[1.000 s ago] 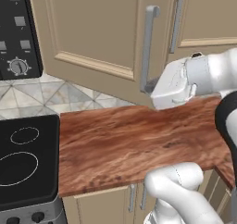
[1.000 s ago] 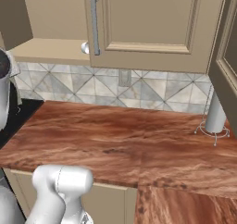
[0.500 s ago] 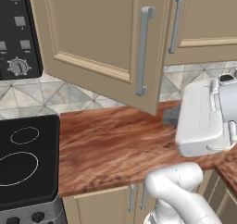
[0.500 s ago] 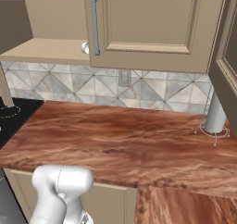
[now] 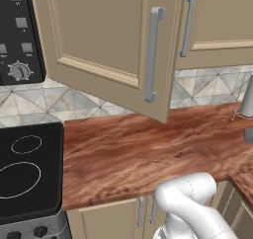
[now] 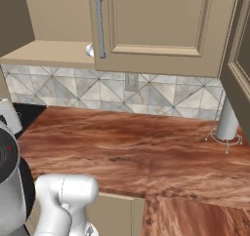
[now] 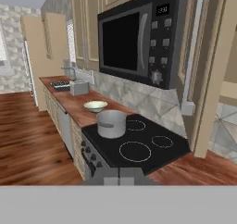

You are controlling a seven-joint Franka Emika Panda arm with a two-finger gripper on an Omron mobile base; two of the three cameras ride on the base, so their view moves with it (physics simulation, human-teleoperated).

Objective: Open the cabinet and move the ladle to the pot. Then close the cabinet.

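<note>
The cabinet's left door point(image 5: 108, 45) stands swung wide open over the counter, and its long silver handle point(image 5: 152, 55) is free. The right door point(image 6: 161, 20) is shut. On the bare shelf point(image 6: 46, 53) inside, a small silvery rounded end, seemingly the ladle point(image 6: 90, 50), peeks out at the door's edge. The grey pot point(image 7: 111, 123) stands on the black stove's near-left burner. My gripper point(image 7: 119, 176) is shut with nothing between its tips, well back from the stove and facing the pot. The open door point(image 7: 210, 75) rises at the right of the hand view.
A black microwave point(image 7: 139, 38) hangs above the stove point(image 5: 27, 171). A pale green bowl point(image 7: 96, 106) sits on the counter beyond the pot. A grey cylinder on a wire stand point(image 6: 227, 122) is at the counter's right end. The wood counter point(image 5: 148, 149) runs between.
The arm has left the door handle, swung across to the right and out of the left base view. The jaws have shut fully. The door stays open.
</note>
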